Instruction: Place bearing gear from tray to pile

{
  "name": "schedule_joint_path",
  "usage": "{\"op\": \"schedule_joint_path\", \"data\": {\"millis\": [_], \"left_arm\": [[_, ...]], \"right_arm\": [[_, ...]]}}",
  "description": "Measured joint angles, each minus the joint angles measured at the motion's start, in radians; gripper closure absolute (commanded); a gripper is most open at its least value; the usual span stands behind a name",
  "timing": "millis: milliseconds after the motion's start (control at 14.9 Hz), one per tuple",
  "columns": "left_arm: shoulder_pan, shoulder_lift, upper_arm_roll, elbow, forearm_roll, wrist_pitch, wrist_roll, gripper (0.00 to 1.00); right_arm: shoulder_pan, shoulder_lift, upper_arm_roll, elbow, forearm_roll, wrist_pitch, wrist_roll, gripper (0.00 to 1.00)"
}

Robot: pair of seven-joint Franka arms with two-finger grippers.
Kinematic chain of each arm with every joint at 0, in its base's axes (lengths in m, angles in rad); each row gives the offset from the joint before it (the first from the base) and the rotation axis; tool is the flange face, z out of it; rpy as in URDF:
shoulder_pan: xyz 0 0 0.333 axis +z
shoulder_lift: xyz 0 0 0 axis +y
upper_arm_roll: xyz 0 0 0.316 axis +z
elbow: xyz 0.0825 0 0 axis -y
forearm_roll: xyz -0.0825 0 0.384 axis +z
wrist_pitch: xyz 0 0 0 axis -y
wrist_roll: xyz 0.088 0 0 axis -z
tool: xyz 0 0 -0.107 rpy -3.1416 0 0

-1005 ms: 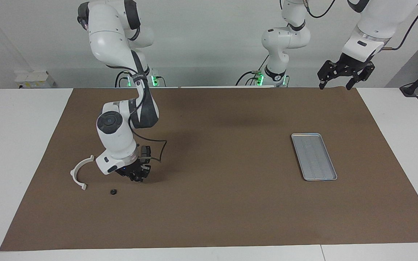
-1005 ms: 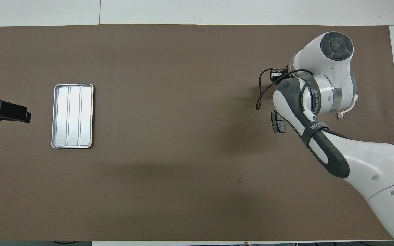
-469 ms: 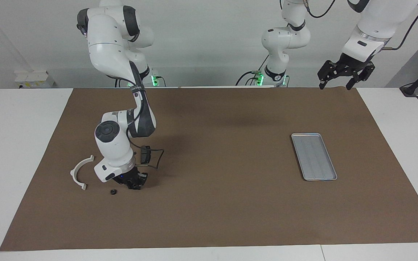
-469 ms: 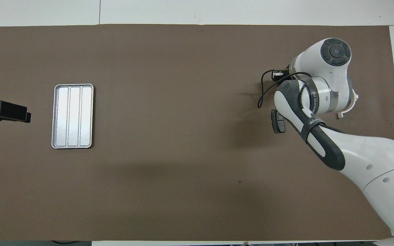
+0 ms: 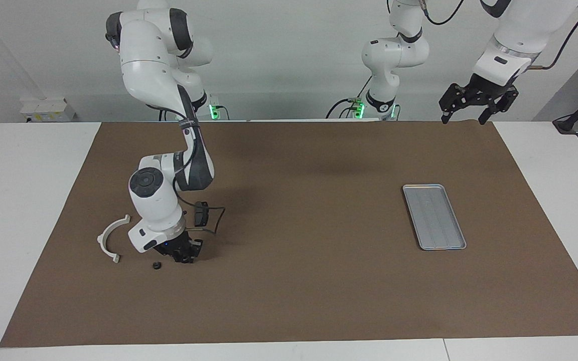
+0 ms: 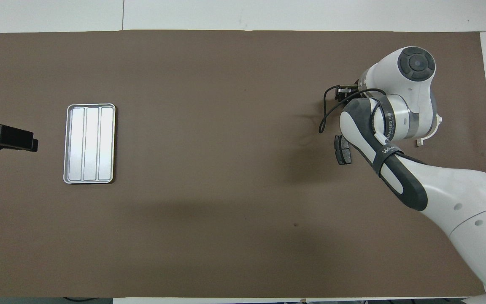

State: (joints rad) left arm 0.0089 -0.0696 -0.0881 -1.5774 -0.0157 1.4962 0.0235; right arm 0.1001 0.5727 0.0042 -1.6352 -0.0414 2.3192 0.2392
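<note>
The silver tray lies bare on the brown mat toward the left arm's end. Toward the right arm's end lies the pile: a white half-ring bracket and a dark brake-pad piece. A small black round part, a bearing gear by its look, lies on the mat beside the bracket. My right gripper is down at the mat just beside that part. Whether it holds anything does not show, and in the overhead view the arm hides it. My left gripper waits open, high over the mat's edge.
The brown mat covers most of the white table. A black cable loops out from the right wrist. The right arm's elbow covers most of the bracket in the overhead view.
The right gripper has come down to the mat and shifted a little toward the small black part. The left arm, tray and bracket have not moved.
</note>
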Motion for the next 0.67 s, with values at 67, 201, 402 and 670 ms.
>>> {"op": "schedule_joint_path", "data": {"millis": [67,201,402,670], "left_arm": [[0.000,0.000,0.000,0.000,0.000,0.000,0.000,0.00],[0.000,0.000,0.000,0.000,0.000,0.000,0.000,0.00],[0.000,0.000,0.000,0.000,0.000,0.000,0.000,0.00],[0.000,0.000,0.000,0.000,0.000,0.000,0.000,0.00]], "right_arm": [[0.000,-0.012,0.000,0.000,0.000,-0.011,0.000,0.00],[0.000,-0.044,0.002,0.001,0.000,-0.061,0.000,0.00],[0.000,-0.098,0.003,0.002,0.000,-0.135,0.000,0.00],[-0.001,-0.173,0.003,0.003,0.000,-0.248,-0.074,0.00]]}}
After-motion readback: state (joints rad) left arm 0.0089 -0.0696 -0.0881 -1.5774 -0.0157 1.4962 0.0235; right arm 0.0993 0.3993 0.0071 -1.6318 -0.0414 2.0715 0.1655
